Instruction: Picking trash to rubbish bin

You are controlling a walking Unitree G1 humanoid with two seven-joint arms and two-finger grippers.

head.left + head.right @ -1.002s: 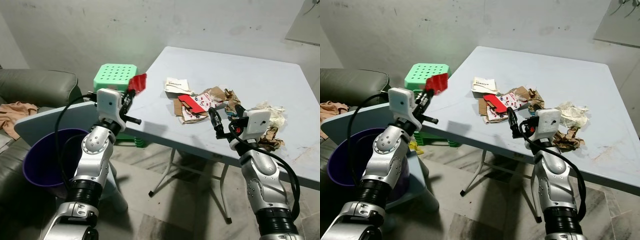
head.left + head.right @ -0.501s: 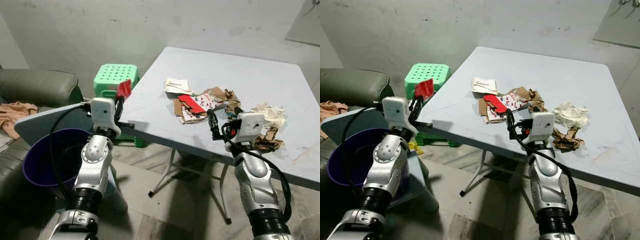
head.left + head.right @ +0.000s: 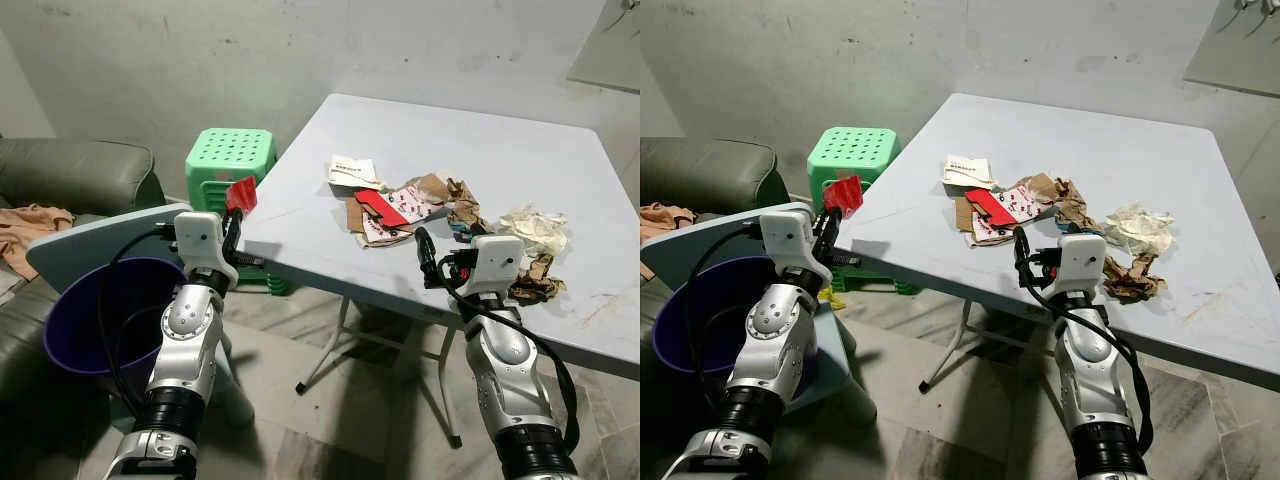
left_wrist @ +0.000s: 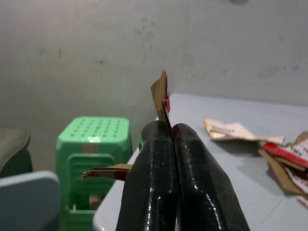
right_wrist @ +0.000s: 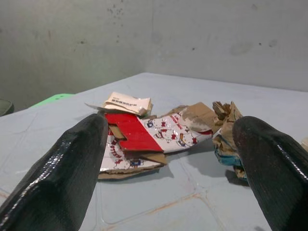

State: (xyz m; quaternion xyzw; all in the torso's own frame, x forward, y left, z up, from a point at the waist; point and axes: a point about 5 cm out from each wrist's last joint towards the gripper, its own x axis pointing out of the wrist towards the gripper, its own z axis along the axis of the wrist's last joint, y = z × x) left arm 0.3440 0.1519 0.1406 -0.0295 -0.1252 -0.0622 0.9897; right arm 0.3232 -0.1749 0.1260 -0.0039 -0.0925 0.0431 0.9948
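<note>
My left gripper [image 3: 234,213] is shut on a red piece of cardboard [image 3: 241,193], held at the table's left corner, to the right of the purple bin [image 3: 85,312]. In the left wrist view the cardboard scrap [image 4: 160,96] sticks up between the closed fingers [image 4: 154,178]. My right gripper [image 3: 424,262] is open at the table's front edge, facing the pile of torn red and brown cardboard [image 3: 385,212] and a white paper [image 3: 354,171]. Crumpled brown and white paper [image 3: 535,245] lies right of the wrist. The right wrist view shows the red cardboard [image 5: 139,137] between the spread fingers [image 5: 62,173].
The pale blue table [image 3: 520,140] stands in front of me. A green plastic stool [image 3: 228,160] stands behind the left gripper. The bin sits on a pale blue chair [image 3: 95,240], beside a dark sofa [image 3: 70,175] with a tan cloth [image 3: 25,222]. The tiled floor [image 3: 340,420] lies below the table.
My left arm has drawn back and lowered with the red cardboard, moving left toward the bin. The right gripper has pulled back slightly toward the table's edge.
</note>
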